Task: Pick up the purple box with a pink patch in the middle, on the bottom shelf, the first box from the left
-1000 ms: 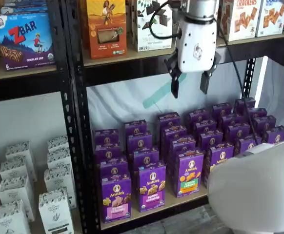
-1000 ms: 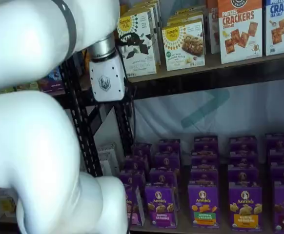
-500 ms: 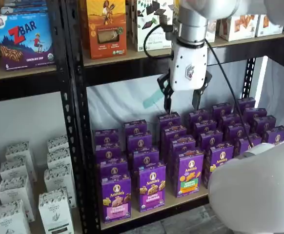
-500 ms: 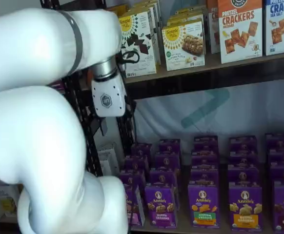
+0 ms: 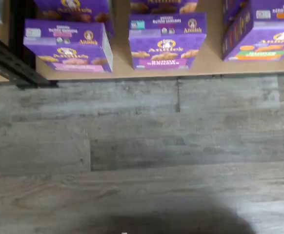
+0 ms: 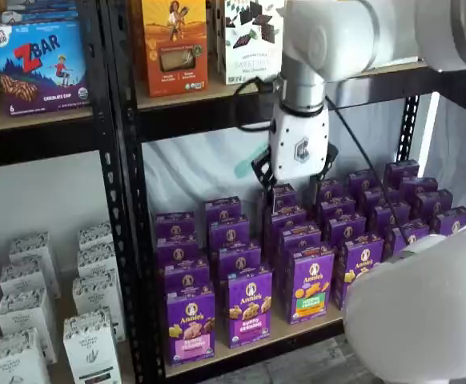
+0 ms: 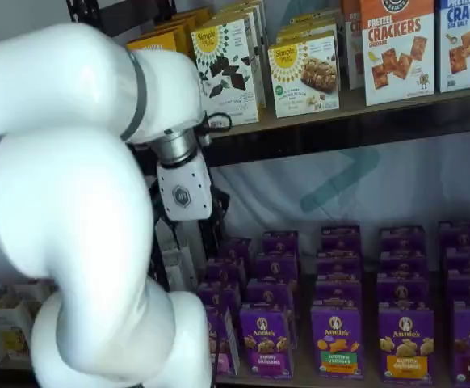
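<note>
Gripper poised over the floor in front of rows of purple Annie's cartons, fingers spread wide, nothing held.

Hanging in front of the shelves, clear of the upper shelf. Purple box with pink band standing untouched, front-left on the bottom shelf, beside the black rack post; also seen in wrist view.
</note>
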Robot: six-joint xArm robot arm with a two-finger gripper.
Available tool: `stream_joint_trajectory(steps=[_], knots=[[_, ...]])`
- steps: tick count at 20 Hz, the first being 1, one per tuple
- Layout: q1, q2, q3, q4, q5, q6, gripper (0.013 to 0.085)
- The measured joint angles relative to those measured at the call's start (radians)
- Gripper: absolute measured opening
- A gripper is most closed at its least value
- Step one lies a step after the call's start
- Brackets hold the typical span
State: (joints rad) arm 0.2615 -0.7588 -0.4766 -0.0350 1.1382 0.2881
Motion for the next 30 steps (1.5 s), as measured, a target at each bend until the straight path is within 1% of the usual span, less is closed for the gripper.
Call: stream_joint_trajectory(steps=[4,5,7,10,12,13,16,21,22,27,30], knots=[[0.020,0.046,0.045,-0.019,-0.092,0.032,0.0850],[0.027,0.062,0.059,-0.028,-0.126,0.046,0.0850],[0.040,0.099,0.072,-0.041,-0.168,0.068,0.0850],[0.056,0.174,0.080,-0.049,-0.217,0.093,0.0850],[0.067,0.212,0.086,-0.063,-0.250,0.115,0.0850],[0.074,0.239,0.091,-0.074,-0.278,0.132,0.0850],[0.093,0.317,0.099,-0.080,-0.351,0.159,0.0850],[0.112,0.413,0.100,-0.097,-0.450,0.199,0.0850],[0.115,0.437,0.101,-0.085,-0.479,0.194,0.0850],[0.133,0.540,0.099,-0.090,-0.603,0.222,0.0850],[0.139,0.589,0.098,-0.065,-0.676,0.208,0.0850]])
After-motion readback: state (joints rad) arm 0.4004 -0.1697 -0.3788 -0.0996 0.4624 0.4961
